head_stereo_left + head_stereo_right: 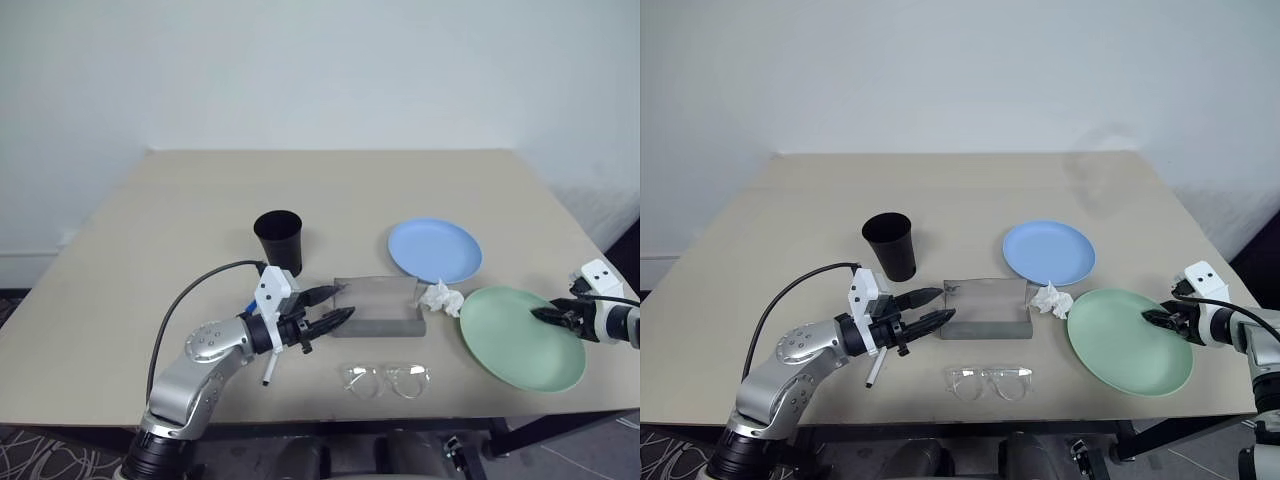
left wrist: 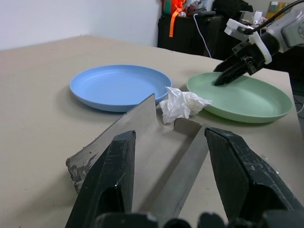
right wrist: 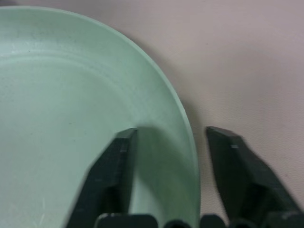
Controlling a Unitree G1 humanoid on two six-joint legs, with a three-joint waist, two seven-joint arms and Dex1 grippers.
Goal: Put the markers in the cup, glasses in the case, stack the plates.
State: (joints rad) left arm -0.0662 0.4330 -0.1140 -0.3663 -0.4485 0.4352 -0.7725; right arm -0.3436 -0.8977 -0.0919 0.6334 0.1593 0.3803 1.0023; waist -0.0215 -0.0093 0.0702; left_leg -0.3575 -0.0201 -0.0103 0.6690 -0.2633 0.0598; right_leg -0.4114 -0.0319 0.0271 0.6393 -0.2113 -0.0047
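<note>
Glasses (image 1: 385, 380) lie before the case (image 1: 380, 308), plates (image 1: 522, 338) to its right.

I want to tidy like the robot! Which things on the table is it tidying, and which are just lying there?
For the job:
black cup
marker
glasses
grey case
light blue plate
mint green plate

Just lying about:
crumpled white tissue

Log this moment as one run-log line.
right hand straddling round mint green plate rim, not clamped | left hand open at flat grey case | plates unstacked
</note>
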